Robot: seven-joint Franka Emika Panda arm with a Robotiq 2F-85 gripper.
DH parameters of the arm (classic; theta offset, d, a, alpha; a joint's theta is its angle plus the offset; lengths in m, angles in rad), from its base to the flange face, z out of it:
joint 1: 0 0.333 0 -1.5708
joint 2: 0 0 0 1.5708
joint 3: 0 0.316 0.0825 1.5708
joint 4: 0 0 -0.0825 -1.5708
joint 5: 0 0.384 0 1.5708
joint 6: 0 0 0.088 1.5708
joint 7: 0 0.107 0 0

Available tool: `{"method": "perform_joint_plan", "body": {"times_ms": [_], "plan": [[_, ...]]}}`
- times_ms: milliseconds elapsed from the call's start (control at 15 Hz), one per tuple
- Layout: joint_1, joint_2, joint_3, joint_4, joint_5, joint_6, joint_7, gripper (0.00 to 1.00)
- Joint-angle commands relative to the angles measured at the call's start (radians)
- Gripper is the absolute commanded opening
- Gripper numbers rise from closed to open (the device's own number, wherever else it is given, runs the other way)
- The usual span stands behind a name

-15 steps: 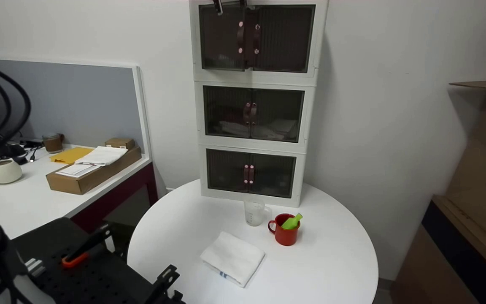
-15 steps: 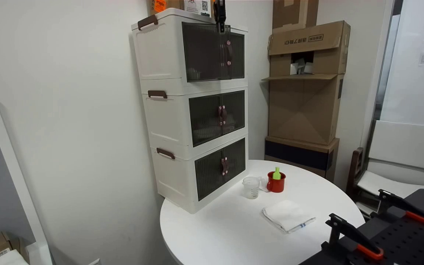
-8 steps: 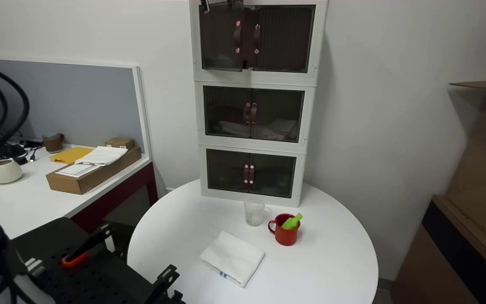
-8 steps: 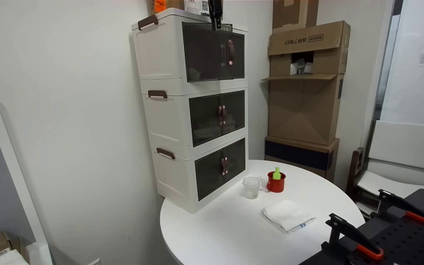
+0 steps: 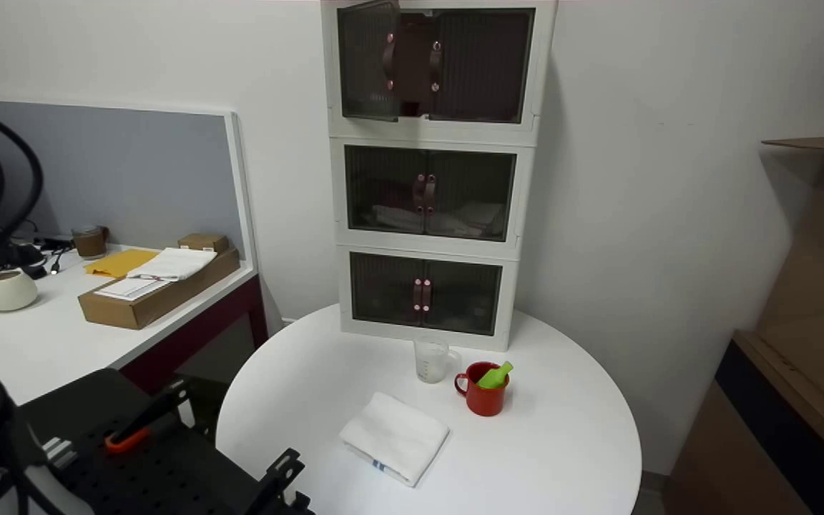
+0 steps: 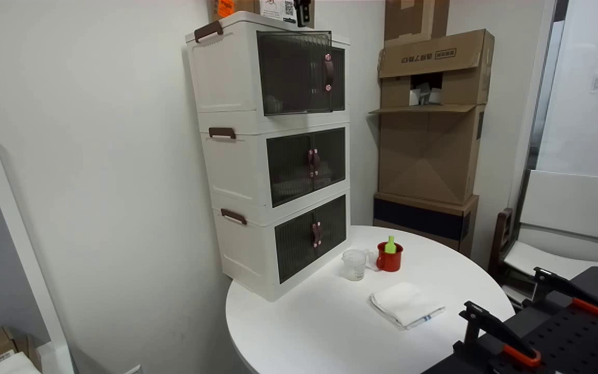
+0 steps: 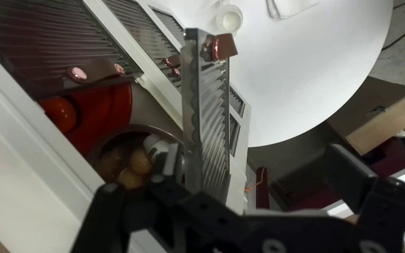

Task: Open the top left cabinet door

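The top left cabinet door is a dark ribbed see-through panel with a brown strap handle. It stands partly open, swung out from the white cabinet, in both exterior views (image 5: 369,71) (image 6: 291,72). In the wrist view the door (image 7: 211,123) is seen edge-on. My gripper (image 7: 258,165) is open wide there, with one finger on the inner side of the door and the other well out on its outer side. In an exterior view a gripper finger (image 6: 303,13) shows above the door's top edge. Whether the inner finger touches the door cannot be told.
The right-hand twin door (image 5: 483,64) is shut. Inside the top tier are a red item (image 7: 97,112) and a bowl (image 7: 107,140) with round brown things. On the round white table (image 5: 548,458) are a measuring cup (image 5: 430,360), red mug (image 5: 485,400) and folded cloth (image 5: 394,436).
The top left door has swung further outward, widening the gap to its twin. My gripper has moved up and left, out of one exterior view but still showing over the door's top in the other.
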Motion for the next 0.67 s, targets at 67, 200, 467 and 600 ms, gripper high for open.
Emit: {"method": "perform_joint_plan", "body": {"times_ms": [67,200,467,600], "plan": [[-0.001,-0.025,-0.002,-0.024,0.011,-0.003,0.054,1.0],[-0.006,-0.024,-0.004,-0.03,0.01,0.012,0.073,1.0],[-0.018,-0.019,-0.005,-0.059,0.008,0.052,0.082,1.0],[-0.024,-0.021,-0.004,-0.083,0.008,0.073,0.076,1.0]]}}
